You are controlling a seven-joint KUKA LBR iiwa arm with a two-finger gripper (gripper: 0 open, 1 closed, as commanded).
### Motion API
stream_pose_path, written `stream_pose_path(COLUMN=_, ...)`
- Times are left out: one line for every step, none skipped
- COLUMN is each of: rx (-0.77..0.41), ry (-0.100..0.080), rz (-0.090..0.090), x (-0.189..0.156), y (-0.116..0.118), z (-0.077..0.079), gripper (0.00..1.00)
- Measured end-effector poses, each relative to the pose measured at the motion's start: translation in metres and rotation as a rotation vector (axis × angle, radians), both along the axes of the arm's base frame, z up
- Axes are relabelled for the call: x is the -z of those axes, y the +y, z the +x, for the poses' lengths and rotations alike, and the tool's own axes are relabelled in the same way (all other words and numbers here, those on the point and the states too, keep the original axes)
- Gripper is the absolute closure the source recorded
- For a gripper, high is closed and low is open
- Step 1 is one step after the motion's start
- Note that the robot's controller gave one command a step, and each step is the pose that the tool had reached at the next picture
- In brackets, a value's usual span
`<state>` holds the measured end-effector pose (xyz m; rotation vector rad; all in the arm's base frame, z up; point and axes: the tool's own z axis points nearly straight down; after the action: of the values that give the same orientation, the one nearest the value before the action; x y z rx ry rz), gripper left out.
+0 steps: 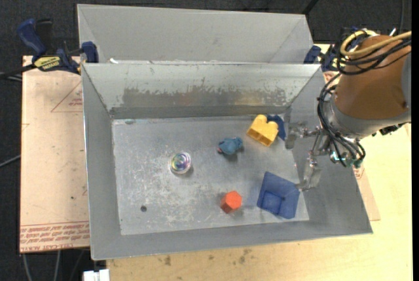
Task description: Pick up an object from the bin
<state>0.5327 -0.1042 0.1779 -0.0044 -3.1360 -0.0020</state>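
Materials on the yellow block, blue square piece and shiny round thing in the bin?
Yellow block: likely moulded plastic, even opaque colour, crisp edges.
Blue square piece: matte, no glare; foam or plastic, can't tell which.
Round thing: glossy, clear or metallic, bright multicoloured highlights.

No legible txt, labels or nos. on bin [196,37] or its contents.

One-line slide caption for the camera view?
The hand hangs at the right of the bin by a blue box; red cube and yellow block nearby.
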Motion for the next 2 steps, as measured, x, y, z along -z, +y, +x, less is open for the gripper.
stream_pose_path(rx=0.133, ry=-0.013, rz=0.0, x=0.11, y=0.003, z=-0.047, gripper=0.0)
stream_pose_path(rx=0.035, ry=-0.009, rz=0.0, x=0.077, y=0.041, z=-0.047, gripper=0.0)
